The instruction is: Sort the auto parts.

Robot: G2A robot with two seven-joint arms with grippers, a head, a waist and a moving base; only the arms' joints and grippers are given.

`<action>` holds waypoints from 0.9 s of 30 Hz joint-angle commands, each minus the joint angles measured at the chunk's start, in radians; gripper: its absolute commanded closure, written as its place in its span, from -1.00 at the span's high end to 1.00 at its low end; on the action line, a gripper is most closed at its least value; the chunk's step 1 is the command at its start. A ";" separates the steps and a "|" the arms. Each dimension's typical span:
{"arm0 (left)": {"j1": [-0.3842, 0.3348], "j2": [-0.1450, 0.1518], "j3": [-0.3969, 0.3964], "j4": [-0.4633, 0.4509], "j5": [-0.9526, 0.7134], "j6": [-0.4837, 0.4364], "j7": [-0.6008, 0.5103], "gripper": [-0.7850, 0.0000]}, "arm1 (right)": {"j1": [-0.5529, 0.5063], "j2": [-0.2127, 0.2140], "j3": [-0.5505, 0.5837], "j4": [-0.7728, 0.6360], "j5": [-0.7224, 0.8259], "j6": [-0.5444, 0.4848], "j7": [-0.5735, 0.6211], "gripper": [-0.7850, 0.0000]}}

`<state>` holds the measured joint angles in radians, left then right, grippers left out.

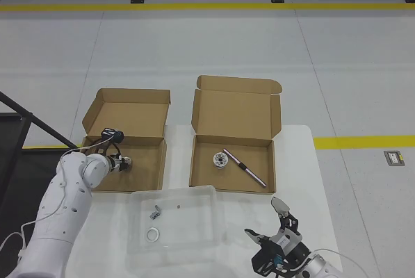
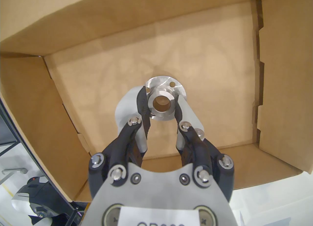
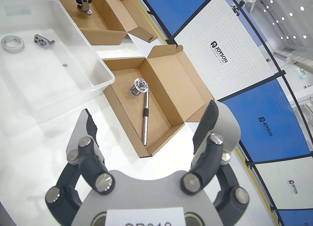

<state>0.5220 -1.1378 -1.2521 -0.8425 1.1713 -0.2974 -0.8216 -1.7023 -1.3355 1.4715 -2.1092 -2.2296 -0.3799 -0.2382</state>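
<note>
My left gripper (image 2: 160, 107) is shut on a silver flanged bushing (image 2: 162, 101), held well above the floor of the left cardboard box (image 1: 143, 165). The same gripper (image 3: 84, 9) hangs over that box (image 3: 107, 19) in the right wrist view. The right cardboard box (image 1: 257, 149) holds a round silver hub (image 1: 220, 160) and a long metal rod (image 1: 245, 169); the hub (image 3: 138, 87) and the rod (image 3: 146, 119) lie close together. A clear plastic tray (image 1: 193, 196) holds a metal ring (image 1: 152, 235) and a small bracket (image 1: 155, 211). My right gripper (image 1: 271, 221) stands open over the table's front right.
The white table (image 1: 301, 181) ends just right of the right box. Both box lids stand open at the back. In the right wrist view the tray (image 3: 93, 48) also holds a tiny dark speck (image 3: 65, 64). Blue and white panels (image 3: 220, 48) stand beyond the table.
</note>
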 commanded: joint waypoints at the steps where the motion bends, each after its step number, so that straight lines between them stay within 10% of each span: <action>1: 0.000 0.006 -0.016 -0.012 -0.007 -0.009 -0.003 1.00 | 0.000 0.000 0.000 0.000 0.000 0.000 0.000 1.00; 8: 0.072 0.044 -0.138 -0.187 -0.112 -0.115 -0.042 1.00 | 0.000 0.000 0.000 0.000 0.000 0.000 0.000 1.00; 17: 0.458 0.100 -0.320 -0.811 -0.297 -0.280 -0.248 1.00 | 0.000 0.000 0.000 0.000 0.000 0.000 0.000 1.00; 27: 0.676 0.118 -0.223 -1.126 -0.094 -0.360 -0.292 1.00 | 0.000 0.000 0.000 0.000 0.000 0.000 0.000 1.00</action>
<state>1.1876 -1.0207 -1.5014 -1.9557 1.0351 -0.6498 -1.1217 -1.7023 -1.3355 1.4715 -2.1092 -2.2296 -0.3799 -0.2382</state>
